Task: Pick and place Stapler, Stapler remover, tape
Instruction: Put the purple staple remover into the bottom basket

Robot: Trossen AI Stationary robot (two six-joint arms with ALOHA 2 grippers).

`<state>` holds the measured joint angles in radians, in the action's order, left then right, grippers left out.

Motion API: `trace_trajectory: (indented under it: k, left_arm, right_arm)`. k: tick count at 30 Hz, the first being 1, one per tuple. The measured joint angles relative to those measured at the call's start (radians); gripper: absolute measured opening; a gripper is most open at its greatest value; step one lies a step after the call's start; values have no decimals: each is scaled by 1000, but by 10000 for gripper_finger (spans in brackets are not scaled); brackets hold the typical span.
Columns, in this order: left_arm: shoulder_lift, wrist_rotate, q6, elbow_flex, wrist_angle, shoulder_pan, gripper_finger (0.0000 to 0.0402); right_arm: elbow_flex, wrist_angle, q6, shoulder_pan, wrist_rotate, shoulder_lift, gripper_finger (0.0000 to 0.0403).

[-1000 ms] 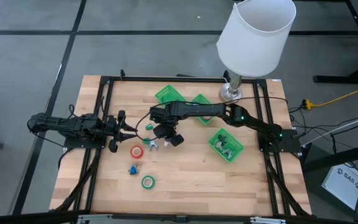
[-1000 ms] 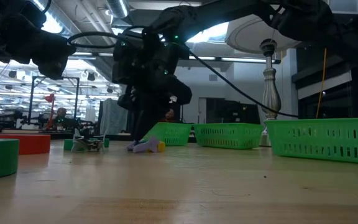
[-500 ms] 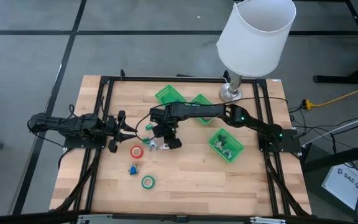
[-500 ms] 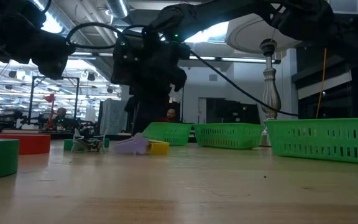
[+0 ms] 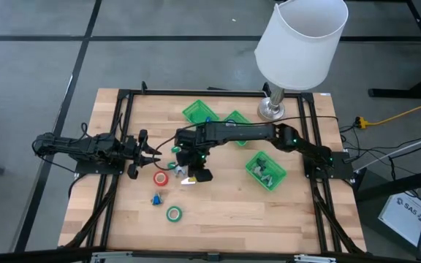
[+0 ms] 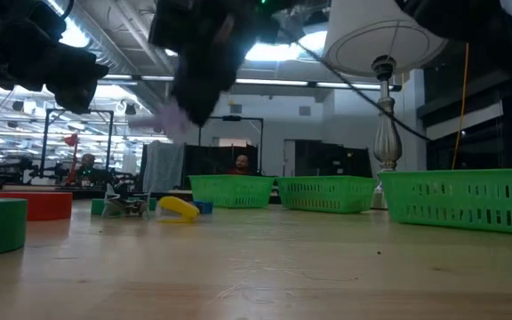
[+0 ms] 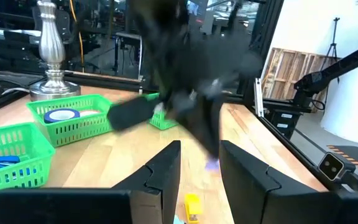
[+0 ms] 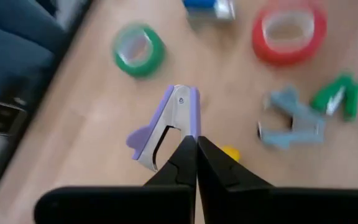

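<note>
Right gripper (image 8: pixel 196 144) is pinched on a purple staple remover (image 8: pixel 166 126) and holds it off the wood, clear in the low view, where the remover (image 6: pixel 174 116) hangs well above the yellow piece (image 6: pixel 179 209) on the table (image 5: pixel 225 201). Grip looks thin, near one end of the remover, so I'd carry it slow and level, no wrist flicks, or it may pivot out. Likely target is one of the green baskets; the near-right basket (image 5: pixel 266 170) already holds similar small tools, so I'd go there, get fully over the rim, drop low, then let go. Still on the table: red tape (image 8: pixel 288 31), green tape (image 8: pixel 138 48), a grey staple remover (image 8: pixel 291 121) and a green one (image 8: pixel 335 96) just beside it. Left gripper (image 5: pixel 149 155) waits at the table's left side near the red roll, fingers parted and empty.
</note>
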<state>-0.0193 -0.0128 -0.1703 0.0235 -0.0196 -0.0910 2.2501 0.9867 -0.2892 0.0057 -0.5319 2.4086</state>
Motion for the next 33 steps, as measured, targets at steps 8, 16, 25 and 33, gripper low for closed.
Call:
trace_trajectory:
  k: [8, 16, 25, 33]
  left_arm:
    - [0, 4, 0, 0, 0, 0, 107]
    - [0, 5, 0, 0, 0, 0, 107]
    - [0, 5, 0, 0, 0, 0, 107]
    - [0, 6, 0, 0, 0, 0, 107]
  right_arm:
    - [1, 22, -3, -1, -15, -142, 1]
    - [2, 123, -8, -1, 37, -261, 0]
    - [2, 327, -6, 0, 145, -292, 0]
    - [2, 482, -9, 0, 148, -292, 0]
